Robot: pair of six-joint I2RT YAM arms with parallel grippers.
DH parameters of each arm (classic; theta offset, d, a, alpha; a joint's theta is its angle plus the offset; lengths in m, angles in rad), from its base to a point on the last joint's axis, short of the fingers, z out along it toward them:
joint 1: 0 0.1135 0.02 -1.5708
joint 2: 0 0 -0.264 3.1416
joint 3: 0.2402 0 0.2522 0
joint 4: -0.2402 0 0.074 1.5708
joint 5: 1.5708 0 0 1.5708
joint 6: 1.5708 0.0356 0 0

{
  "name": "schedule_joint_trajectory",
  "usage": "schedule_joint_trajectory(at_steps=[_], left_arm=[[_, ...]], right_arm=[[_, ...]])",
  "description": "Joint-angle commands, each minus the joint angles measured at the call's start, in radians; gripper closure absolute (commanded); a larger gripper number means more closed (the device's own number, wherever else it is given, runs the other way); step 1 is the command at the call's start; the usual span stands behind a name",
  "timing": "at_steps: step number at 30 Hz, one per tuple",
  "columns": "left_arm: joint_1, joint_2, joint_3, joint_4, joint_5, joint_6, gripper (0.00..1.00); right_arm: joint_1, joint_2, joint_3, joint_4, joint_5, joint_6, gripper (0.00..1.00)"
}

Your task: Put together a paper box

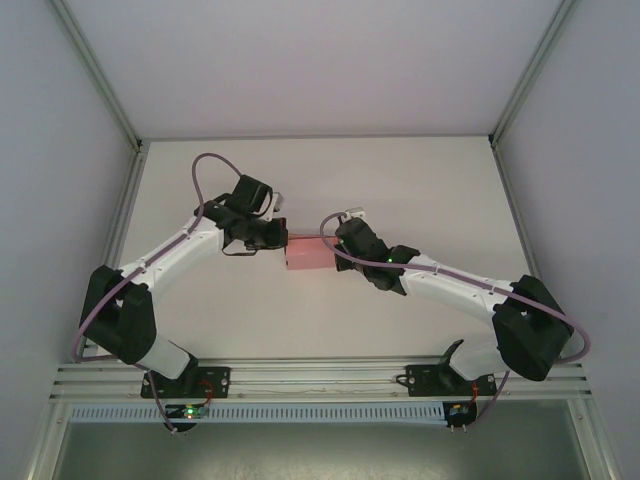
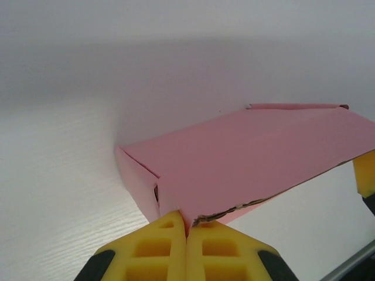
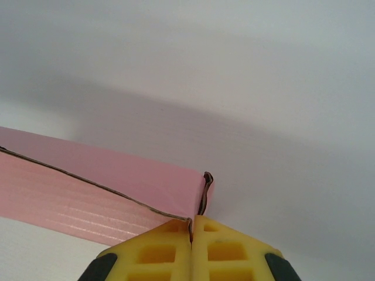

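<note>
The pink paper box (image 1: pixel 308 253) is held up above the middle of the white table between my two arms, partly folded into a rectangular shape. My left gripper (image 1: pixel 278 238) is shut on the box's left end; in the left wrist view its yellow fingertips (image 2: pixel 167 231) pinch a corner of the pink card (image 2: pixel 252 152), whose torn brown edge shows. My right gripper (image 1: pixel 340 250) is shut on the box's right end; in the right wrist view the pads (image 3: pixel 176 234) clamp a thin card edge of the box (image 3: pixel 117 181), beside a folded flap.
The white table (image 1: pixel 400 180) is ringed by metal frame posts and grey walls. An aluminium rail (image 1: pixel 320 380) with the arm bases runs along the near edge. Purple cables loop off both arms.
</note>
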Motion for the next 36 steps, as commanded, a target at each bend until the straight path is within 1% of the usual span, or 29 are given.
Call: schedule_joint_trajectory(at_steps=[1,4,5,7,10,15,17,19,21,24,26,29,32,34,36], left_arm=[[0.028,0.005,0.032,-0.014,0.083,-0.056,1.00],[0.046,0.014,0.033,-0.009,0.127,-0.086,1.00],[0.053,0.019,0.044,-0.027,0.107,-0.092,1.00],[0.063,0.024,0.040,-0.014,0.129,-0.093,1.00],[0.063,0.036,0.040,-0.038,0.107,-0.054,1.00],[0.031,0.040,0.014,-0.055,0.006,0.047,1.00],[-0.008,0.037,-0.004,-0.059,-0.084,0.096,1.00],[-0.049,0.035,-0.036,-0.052,-0.182,0.116,1.00],[-0.070,0.028,-0.092,-0.004,-0.192,0.118,1.00],[-0.075,0.009,-0.195,0.096,-0.191,0.088,1.00],[-0.081,-0.005,-0.248,0.141,-0.209,0.071,1.00],[-0.120,-0.022,-0.307,0.193,-0.260,0.069,1.00],[-0.159,-0.008,-0.335,0.238,-0.281,0.076,1.00],[-0.163,0.004,-0.330,0.238,-0.277,0.070,1.00],[-0.169,-0.007,-0.324,0.226,-0.303,0.058,1.00]], right_arm=[[0.010,0.035,-0.019,-0.134,-0.009,-0.012,1.00],[0.009,0.031,-0.026,-0.133,-0.003,-0.007,1.00],[0.010,0.032,-0.026,-0.133,-0.004,-0.007,1.00],[0.009,0.034,-0.025,-0.131,-0.008,-0.006,1.00],[0.009,0.037,-0.025,-0.130,-0.009,-0.007,1.00],[0.009,0.043,-0.028,-0.114,-0.008,-0.007,1.00],[0.010,0.039,-0.035,-0.100,-0.002,-0.008,1.00],[0.010,0.028,-0.057,-0.061,0.004,-0.019,1.00],[0.013,0.013,-0.088,-0.003,0.000,-0.038,1.00],[0.015,-0.007,-0.131,0.061,-0.007,-0.057,1.00],[0.019,-0.019,-0.145,0.076,-0.004,-0.069,1.00],[0.024,-0.031,-0.168,0.101,-0.009,-0.084,1.00],[0.025,-0.032,-0.186,0.126,-0.034,-0.091,1.00],[0.026,-0.034,-0.191,0.138,-0.053,-0.083,1.00],[0.026,-0.045,-0.189,0.145,-0.070,-0.078,1.00]])
